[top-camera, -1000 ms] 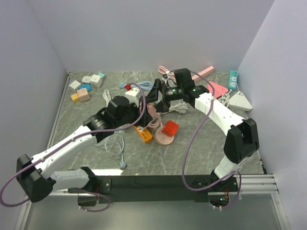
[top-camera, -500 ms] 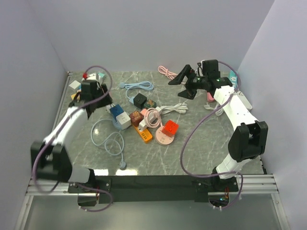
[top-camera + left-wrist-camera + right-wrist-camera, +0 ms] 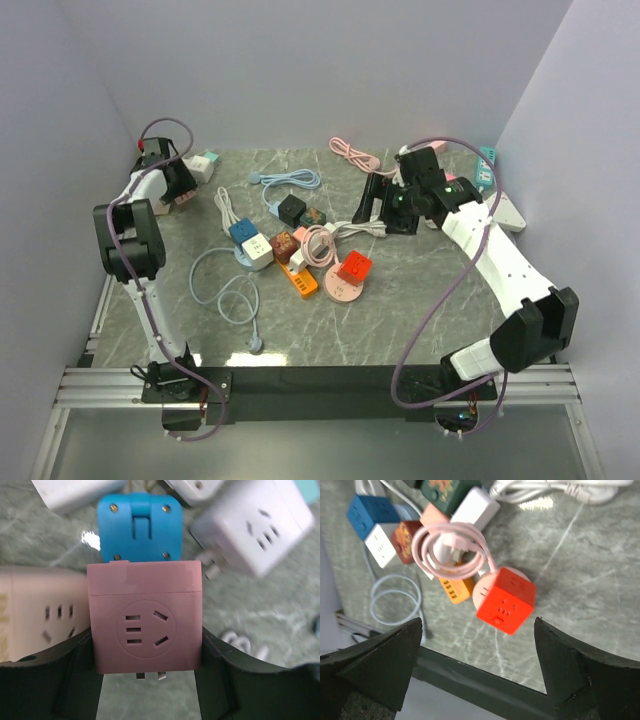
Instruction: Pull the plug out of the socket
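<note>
Black fingers (image 3: 75, 675) of your left gripper (image 3: 146, 652) press on both sides of the pink socket cube (image 3: 145, 615), pinching it with its holed face towards the wrist camera. Two metal prongs (image 3: 148, 676) poke out bare under its lower edge, plugged into nothing. Just behind the cube lies a blue adapter (image 3: 139, 525) with its back up. A white socket block (image 3: 255, 527) sits to the right of that, and a pale pink socket cube (image 3: 42, 615) lies to the left on the grey marbled table (image 3: 240, 615). From above, you see this gripper (image 3: 165, 180) at the far left corner of the table.

Your right gripper (image 3: 477, 630) hangs spread wide, holding nothing, over the cluster at the middle of the table. Beneath it a red cube (image 3: 507, 600) rests on a round pink base (image 3: 482, 587). A coiled pink cable (image 3: 452, 547) lies beside that, over an orange strip (image 3: 454, 587), with a white plug (image 3: 475, 510) further off. A brown cube (image 3: 407, 540), a small white cube (image 3: 382, 542) and a blue cube (image 3: 370, 511) sit beyond the coil.
</note>
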### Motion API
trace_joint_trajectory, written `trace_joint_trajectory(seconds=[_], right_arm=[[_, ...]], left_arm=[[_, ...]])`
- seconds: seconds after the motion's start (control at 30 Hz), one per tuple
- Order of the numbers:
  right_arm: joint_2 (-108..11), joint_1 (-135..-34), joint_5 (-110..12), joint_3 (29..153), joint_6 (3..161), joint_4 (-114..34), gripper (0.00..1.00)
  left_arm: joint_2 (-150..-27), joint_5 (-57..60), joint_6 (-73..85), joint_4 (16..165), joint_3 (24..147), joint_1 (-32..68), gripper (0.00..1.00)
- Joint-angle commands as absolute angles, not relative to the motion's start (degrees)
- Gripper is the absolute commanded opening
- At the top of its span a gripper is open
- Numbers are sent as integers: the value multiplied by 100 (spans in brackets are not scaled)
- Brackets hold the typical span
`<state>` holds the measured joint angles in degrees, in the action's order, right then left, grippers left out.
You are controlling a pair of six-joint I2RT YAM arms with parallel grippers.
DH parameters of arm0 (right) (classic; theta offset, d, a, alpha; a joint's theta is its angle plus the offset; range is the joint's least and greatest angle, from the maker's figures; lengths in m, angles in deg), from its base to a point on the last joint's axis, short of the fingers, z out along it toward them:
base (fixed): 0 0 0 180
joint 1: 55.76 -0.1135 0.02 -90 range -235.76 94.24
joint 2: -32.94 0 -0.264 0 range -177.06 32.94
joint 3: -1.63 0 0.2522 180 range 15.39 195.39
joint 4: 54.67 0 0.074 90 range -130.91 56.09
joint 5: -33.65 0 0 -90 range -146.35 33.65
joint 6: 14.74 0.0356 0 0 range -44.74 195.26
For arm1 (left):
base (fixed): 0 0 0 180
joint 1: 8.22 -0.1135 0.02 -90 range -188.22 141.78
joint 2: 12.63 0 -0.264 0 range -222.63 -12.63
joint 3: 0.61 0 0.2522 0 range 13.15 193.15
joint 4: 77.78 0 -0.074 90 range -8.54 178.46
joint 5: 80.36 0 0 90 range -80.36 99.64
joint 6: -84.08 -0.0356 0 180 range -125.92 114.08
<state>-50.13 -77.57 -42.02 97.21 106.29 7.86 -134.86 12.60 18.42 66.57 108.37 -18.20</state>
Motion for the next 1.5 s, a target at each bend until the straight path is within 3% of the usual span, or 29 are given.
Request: trace_joint_trajectory(seconds=[0.0,0.07,0.1,0.13,0.17,0.27,0.4,0.8,1.03,1.2,1.33,1.4,1.43,1.47], right_arm=[[-4652,-8054,-4958,9555,10453,1138,99],[-4625,-8160,-5028,9458,10497,1182,99],[-4616,-8291,-5124,9405,10549,1243,99],[-4616,-8353,-5212,9361,10593,1253,99],[-4625,-8423,-5257,9309,10655,1235,99],[-4668,-8617,-5345,9054,10971,1008,99],[-4730,-8819,-5845,8738,11620,735,100],[-5450,-8978,-6101,8526,12773,-57,100],[-5671,-9127,-5987,8324,13028,-127,99],[-5749,-9127,-5767,7964,13107,-513,81],[-5811,-9136,-5504,7744,13204,-707,72],[-5750,-9118,-5363,7560,13195,-847,51],[-5645,-9118,-5310,7524,13178,-891,27],[-5566,-9075,-5118,7507,13143,-944,14]], left_arm=[[-13830,1490,1983,6315,11484,-1876,0],[-13936,1579,2097,6280,11615,-1947,1],[-14032,1553,2141,6193,11668,-1990,9],[-14059,1544,2142,6114,11721,-2000,9],[-14051,1535,2194,6078,11739,-2008,26],[-13718,1500,2369,6235,11302,-2000,60],[-12850,1385,2510,6368,10676,-1991,75],[-10056,534,2924,6139,8717,-1824,83],[-8472,-82,3029,6130,7505,-858,86],[-7531,-363,3240,6639,6704,37,86],[-7459,-355,3363,6789,6247,592,85],[-7485,-337,3372,7000,6044,1012,84],[-7486,-337,3363,7070,5974,1163,84],[-7512,-355,3346,7158,5947,1295,84]])
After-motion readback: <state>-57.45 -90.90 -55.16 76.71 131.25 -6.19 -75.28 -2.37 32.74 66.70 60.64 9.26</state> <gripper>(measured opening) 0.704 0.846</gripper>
